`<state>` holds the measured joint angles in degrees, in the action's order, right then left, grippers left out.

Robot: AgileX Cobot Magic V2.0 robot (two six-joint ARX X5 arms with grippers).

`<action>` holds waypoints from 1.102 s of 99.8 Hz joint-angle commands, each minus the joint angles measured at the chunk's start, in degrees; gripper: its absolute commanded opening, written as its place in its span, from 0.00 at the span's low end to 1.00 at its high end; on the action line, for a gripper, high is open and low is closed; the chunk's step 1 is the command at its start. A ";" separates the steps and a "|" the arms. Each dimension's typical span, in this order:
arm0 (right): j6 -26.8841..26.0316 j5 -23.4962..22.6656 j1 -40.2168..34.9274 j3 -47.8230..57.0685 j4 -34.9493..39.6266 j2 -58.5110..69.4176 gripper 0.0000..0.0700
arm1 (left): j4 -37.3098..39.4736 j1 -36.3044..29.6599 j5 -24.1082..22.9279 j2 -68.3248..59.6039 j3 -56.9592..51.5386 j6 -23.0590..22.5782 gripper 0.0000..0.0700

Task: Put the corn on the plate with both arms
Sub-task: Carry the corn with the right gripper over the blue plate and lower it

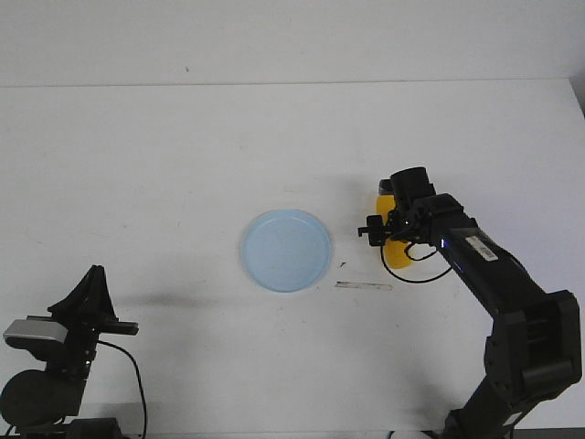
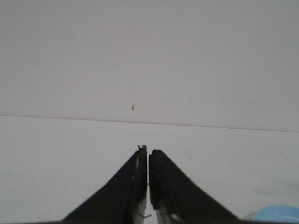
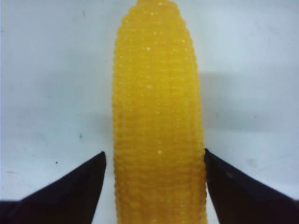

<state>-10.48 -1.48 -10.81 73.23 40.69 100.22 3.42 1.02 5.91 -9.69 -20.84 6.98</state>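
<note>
The yellow corn (image 3: 156,93) lies on the white table just right of the pale blue plate (image 1: 286,250). My right gripper (image 3: 155,156) is lowered over it and stands open, one finger on each side of the cob; one finger (image 3: 219,177) is at the cob's edge and the other has a small gap. In the front view the right gripper (image 1: 393,229) covers the middle of the corn (image 1: 396,255). My left gripper (image 2: 148,151) is shut on nothing and sits at the near left (image 1: 94,274), far from the plate, whose edge (image 2: 278,213) shows in a corner of the left wrist view.
A short strip of tape or a mark (image 1: 363,286) lies on the table in front of the corn. The table's far edge (image 1: 292,84) meets a white wall. A black cable (image 1: 137,375) loops from the left arm's base.
</note>
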 commanded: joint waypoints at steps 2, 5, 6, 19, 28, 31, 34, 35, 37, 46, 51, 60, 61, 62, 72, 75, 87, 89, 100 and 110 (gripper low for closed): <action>0.46 -0.07 -0.09 0.57 -0.13 1.25 0.45 | 0.85 0.09 -0.13 0.09 -0.26 -0.28 0.00; 0.46 -0.07 -0.09 0.57 -0.28 1.25 0.45 | 0.85 0.09 -0.13 0.09 -0.26 -0.28 0.00; 0.46 -0.07 -0.09 0.57 -0.33 1.25 0.45 | 0.85 0.09 -0.13 0.09 -0.26 -0.28 0.00; 0.42 -0.02 -0.11 0.59 -0.37 1.16 0.45 | 0.85 0.09 -0.13 0.09 -0.26 -0.28 0.00; 0.42 -0.02 -0.22 0.74 -0.37 0.61 0.45 | 0.83 0.09 -0.13 0.09 -0.26 -0.28 0.00; 0.42 -0.02 -0.39 0.77 -0.48 0.20 0.45 | 0.85 0.09 -0.13 0.09 -0.26 -0.28 0.00; 0.42 -0.04 -0.66 0.81 -0.72 -0.22 0.45 | 0.85 0.09 -0.13 0.09 -0.26 -0.28 0.00; 0.42 -0.04 -0.79 0.85 -0.85 -0.35 0.45 | 0.85 0.09 -0.13 0.09 -0.26 -0.28 0.00; 0.42 -0.09 -1.03 0.98 -1.03 -0.57 0.45 | 0.85 0.09 -0.13 0.09 -0.26 -0.28 0.00; 0.46 -0.17 -2.56 2.16 -1.27 -1.64 0.45 | 0.85 0.09 -0.13 0.09 -0.26 -0.28 0.00; 0.48 -0.94 -3.61 3.23 -1.25 -1.84 0.45 | 0.85 0.09 -0.13 0.09 -0.26 -0.28 0.00; 0.48 -4.57 -5.90 5.09 -1.53 -1.88 0.45 | 0.85 0.09 -0.13 0.09 -0.26 -0.28 0.00; 0.50 -4.85 -6.03 5.18 -1.55 -1.88 0.45 | 0.83 0.09 -0.13 0.09 -0.26 -0.28 0.00; 0.48 -5.44 -6.34 5.35 -1.62 -1.88 0.45 | 0.85 0.09 -0.13 0.09 -0.26 -0.28 0.00; 0.35 -13.25 -9.60 5.97 -4.68 -1.88 0.45 | 0.85 0.09 -0.13 0.09 -0.26 -0.28 0.00; 0.17 -15.41 -10.45 5.95 -5.60 -1.88 0.45 | 0.85 0.09 -0.13 0.09 -0.26 -0.28 0.00; -1.86 -22.51 -14.51 5.95 -9.94 -1.53 0.46 | 0.85 0.09 -0.13 0.09 -0.26 -0.28 0.00; -2.23 -22.88 -15.17 5.95 -10.49 -1.44 0.46 | 0.83 0.09 -0.13 0.09 -0.26 -0.28 0.00; -3.78 -22.91 -18.45 5.95 -12.07 -0.15 0.46 | 0.85 0.09 -0.13 0.09 -0.26 -0.28 0.00; -5.55 -22.82 -20.44 5.95 -12.41 1.97 0.46 | 0.83 0.09 -0.13 0.09 -0.26 -0.28 0.00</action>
<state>-13.67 -24.34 -30.44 78.17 28.73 99.02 3.42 1.02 5.91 -9.69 -20.84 6.98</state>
